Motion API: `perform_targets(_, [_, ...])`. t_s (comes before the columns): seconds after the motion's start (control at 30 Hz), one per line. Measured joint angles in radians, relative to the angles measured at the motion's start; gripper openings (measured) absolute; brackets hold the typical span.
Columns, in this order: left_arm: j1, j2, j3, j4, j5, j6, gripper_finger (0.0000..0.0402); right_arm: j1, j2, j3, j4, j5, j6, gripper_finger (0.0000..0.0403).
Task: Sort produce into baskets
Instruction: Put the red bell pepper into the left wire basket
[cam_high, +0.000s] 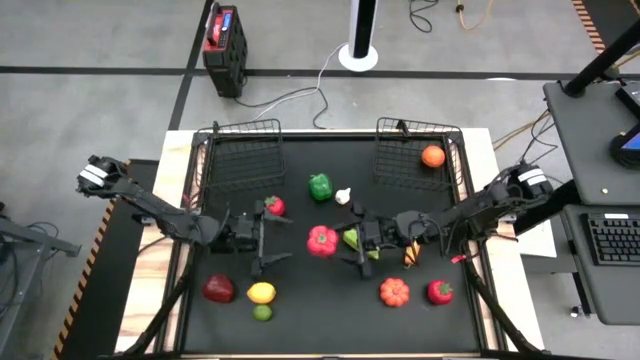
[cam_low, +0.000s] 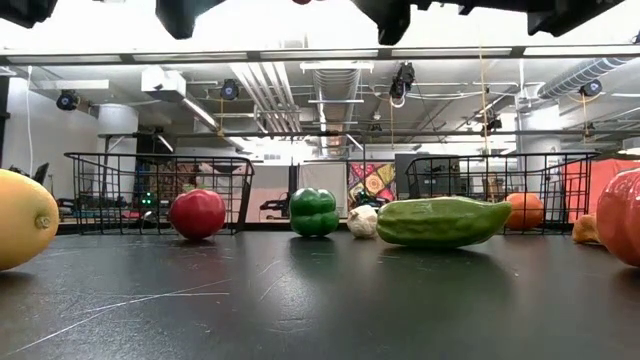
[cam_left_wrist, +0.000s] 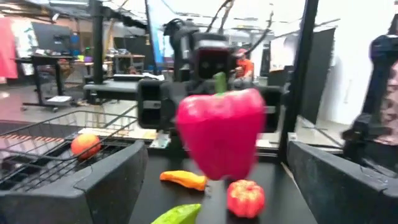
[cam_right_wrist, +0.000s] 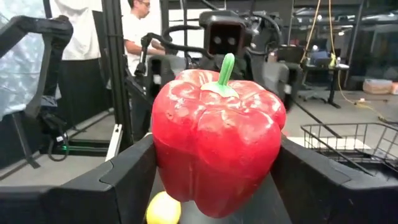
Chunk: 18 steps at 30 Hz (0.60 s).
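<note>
Probably a robotics lab: exposed ceiling ducts (cam_low: 340, 85), workstation keyboard (cam_high: 610, 240), floor cables (cam_high: 300, 97).

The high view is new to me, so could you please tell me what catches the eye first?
The red bell pepper at the mat's centre stands out, with the left gripper and right gripper on either side of it. The right gripper's fingers flank it closely. An orange sits alone in the right basket; the left basket looks empty.

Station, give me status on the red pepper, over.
Right end effector shut on red pepper, lifted off the table. Left end effector open, facing it. Green cucumber lies beneath.
</note>
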Motion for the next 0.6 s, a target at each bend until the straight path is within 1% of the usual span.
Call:
perform_targets(0.07, [0.022, 0.034, 0.000, 0.036, 0.008, -0.016, 0.0365, 0.000, 0.002, 0.001, -0.002, -0.002, -0.004, 0.0279])
perform_targets(0.2, [0.066, 0.109, 0.000, 0.140, 0.107, -0.043, 0.0365, 0.000, 0.005, 0.005, 0.003, -0.003, -0.028, 0.0277])
perform_targets(0.27, [0.082, 0.144, 0.002, 0.171, 0.120, -0.052, 0.0365, 0.000, 0.005, 0.005, 0.003, -0.017, -0.032, 0.0276])
perform_targets(0.33, [0.100, 0.170, 0.011, 0.187, 0.132, -0.066, 0.0366, 0.000, 0.004, 0.005, 0.006, -0.028, -0.037, 0.0276])
perform_targets(0.47, [0.130, 0.217, 0.032, 0.230, 0.231, -0.089, 0.0366, 0.003, 0.003, 0.005, 0.010, -0.039, -0.046, 0.0279])
perform_targets(0.6, [0.145, 0.251, 0.058, 0.238, 0.283, -0.098, 0.0366, 0.004, 0.003, 0.005, 0.010, -0.041, -0.054, 0.0276])
